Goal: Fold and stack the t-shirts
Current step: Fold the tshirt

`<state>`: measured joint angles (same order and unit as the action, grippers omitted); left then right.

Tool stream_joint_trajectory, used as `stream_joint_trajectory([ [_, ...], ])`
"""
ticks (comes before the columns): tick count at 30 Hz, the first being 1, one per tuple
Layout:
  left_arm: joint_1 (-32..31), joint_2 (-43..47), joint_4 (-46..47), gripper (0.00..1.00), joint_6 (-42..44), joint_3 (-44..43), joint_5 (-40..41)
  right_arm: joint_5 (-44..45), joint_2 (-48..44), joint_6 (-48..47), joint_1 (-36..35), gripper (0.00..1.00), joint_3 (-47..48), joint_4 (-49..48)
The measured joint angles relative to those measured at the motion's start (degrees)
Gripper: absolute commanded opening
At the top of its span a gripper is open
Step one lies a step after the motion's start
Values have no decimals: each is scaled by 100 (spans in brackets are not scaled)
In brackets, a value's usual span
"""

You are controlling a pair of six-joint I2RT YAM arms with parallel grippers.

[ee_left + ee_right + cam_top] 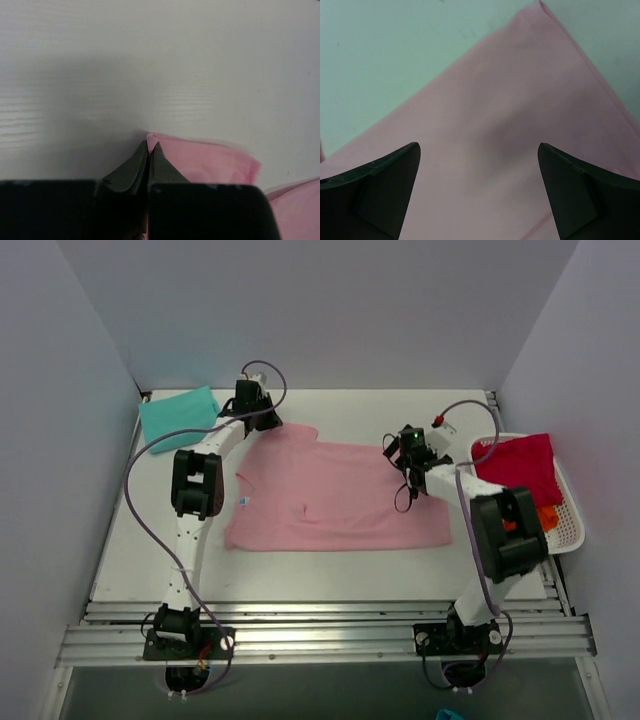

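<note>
The pink shirt [340, 495] lies spread flat on the table [320, 570]. The left claw [149, 146] is pinched together on its far left sleeve corner. The right claw [477, 150] hangs wide apart over its far right corner. A folded teal shirt [178, 415] sits far left.

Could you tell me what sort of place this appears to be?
Probably a robotics lab test cell: a white table boxed in by plain walls, two arms bolted to an aluminium rail, and a pink t-shirt spread out.
</note>
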<state>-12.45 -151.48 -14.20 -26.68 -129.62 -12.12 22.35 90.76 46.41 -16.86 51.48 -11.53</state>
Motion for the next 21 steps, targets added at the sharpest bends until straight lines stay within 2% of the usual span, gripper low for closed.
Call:
stream_joint_trajectory([
  [1,11,87,13,2,13,138,28,-59,704,-42,146,99,498,-44],
  [3,42,243,61,2,15,393,81,-94,1434,-138,332,99,1215,-66],
  [7,175,570,201,2,15,951,98,-122,2249,-354,671,99,2149,17],
  [13,481,693,291,2,11,1169,96,-50,2824,-688,953,99,3163,372],
  [21,726,695,409,2,-13,1202,85,37,2883,-885,966,99,3314,599],
])
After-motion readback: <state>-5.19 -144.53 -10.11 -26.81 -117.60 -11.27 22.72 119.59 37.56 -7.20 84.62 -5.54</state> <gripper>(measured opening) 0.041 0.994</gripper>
